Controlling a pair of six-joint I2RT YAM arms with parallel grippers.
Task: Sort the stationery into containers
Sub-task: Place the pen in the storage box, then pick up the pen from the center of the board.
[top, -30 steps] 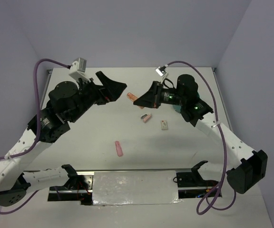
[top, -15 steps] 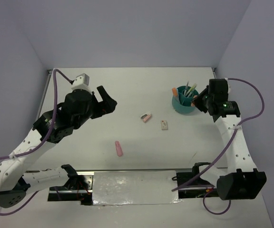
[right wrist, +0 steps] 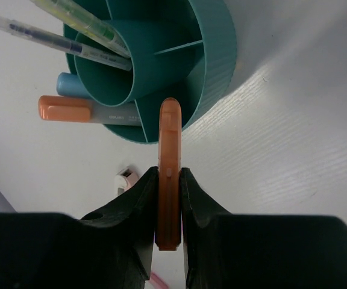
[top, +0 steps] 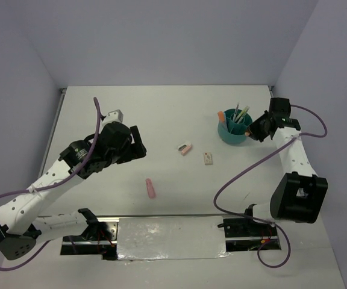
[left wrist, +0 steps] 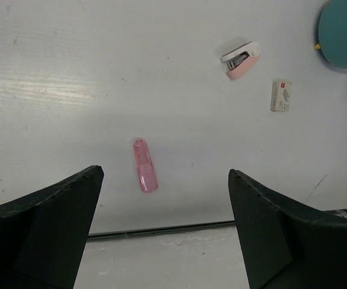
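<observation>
Right gripper (right wrist: 169, 201): clenched on the orange marker (right wrist: 170, 132), one finger on each flat side; sits just right of the teal organiser (top: 232, 135).
Orange marker: tip overlaps the organiser's rim in the right wrist view.
Organiser contents: a second orange highlighter (right wrist: 65, 108), a blue highlighter (right wrist: 68, 84), a clear pen (right wrist: 59, 42) and a yellow pen (right wrist: 83, 18), all leaning in the divided compartments.
White eraser (top: 208, 158): on the table (top: 161, 114), near the organiser's left side.
Pink-and-white piece (top: 185, 148): left of the eraser.
Pink highlighter (top: 151, 188): well apart from the organiser, toward the arm bases.
Left gripper (left wrist: 164, 174): released, holding nothing; far left of the organiser, above the pink highlighter.
</observation>
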